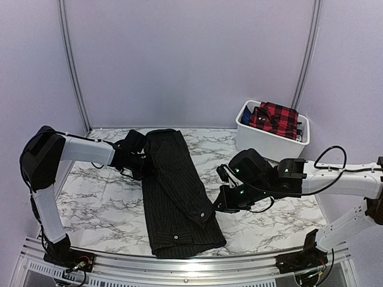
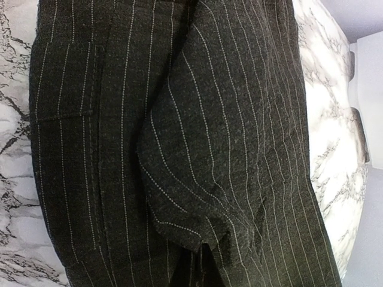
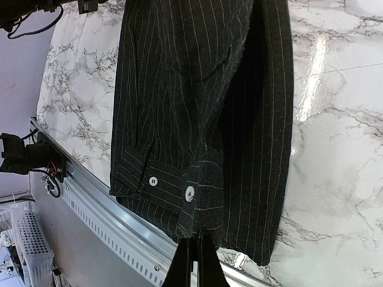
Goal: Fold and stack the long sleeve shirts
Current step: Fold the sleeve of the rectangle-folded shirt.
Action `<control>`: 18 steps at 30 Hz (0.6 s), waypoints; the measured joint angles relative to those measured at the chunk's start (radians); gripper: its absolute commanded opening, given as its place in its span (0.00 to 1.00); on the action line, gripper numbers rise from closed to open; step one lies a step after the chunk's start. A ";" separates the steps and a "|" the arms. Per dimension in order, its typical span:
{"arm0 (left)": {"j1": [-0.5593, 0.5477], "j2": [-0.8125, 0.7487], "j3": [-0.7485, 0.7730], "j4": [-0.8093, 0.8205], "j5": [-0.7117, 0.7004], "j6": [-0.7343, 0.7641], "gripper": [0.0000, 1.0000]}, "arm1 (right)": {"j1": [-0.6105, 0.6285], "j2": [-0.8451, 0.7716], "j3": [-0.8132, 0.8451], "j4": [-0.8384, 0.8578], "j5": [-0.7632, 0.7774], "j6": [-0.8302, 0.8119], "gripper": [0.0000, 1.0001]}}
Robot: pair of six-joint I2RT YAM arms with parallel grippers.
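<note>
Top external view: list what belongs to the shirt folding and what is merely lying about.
Job: black pinstriped shirt; red-and-black plaid shirt.
Lying about: white bin; marble table.

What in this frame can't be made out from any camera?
Left pincer: shut, but whether it pinches the black pinstriped shirt is unclear; dark on dark from above, cloth fills its wrist view.
Red plaid shirt: lower part hidden by the wall of the white bin, top view.
</note>
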 measured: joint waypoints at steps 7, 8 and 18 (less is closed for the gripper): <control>0.046 0.000 0.019 -0.017 0.048 0.022 0.00 | 0.000 -0.048 -0.114 0.051 -0.092 0.059 0.00; 0.051 0.000 0.024 -0.018 0.056 0.024 0.00 | 0.000 -0.052 -0.134 0.060 -0.102 0.068 0.00; 0.057 0.016 0.042 -0.031 0.111 0.045 0.00 | 0.068 0.008 -0.226 0.188 -0.158 0.134 0.00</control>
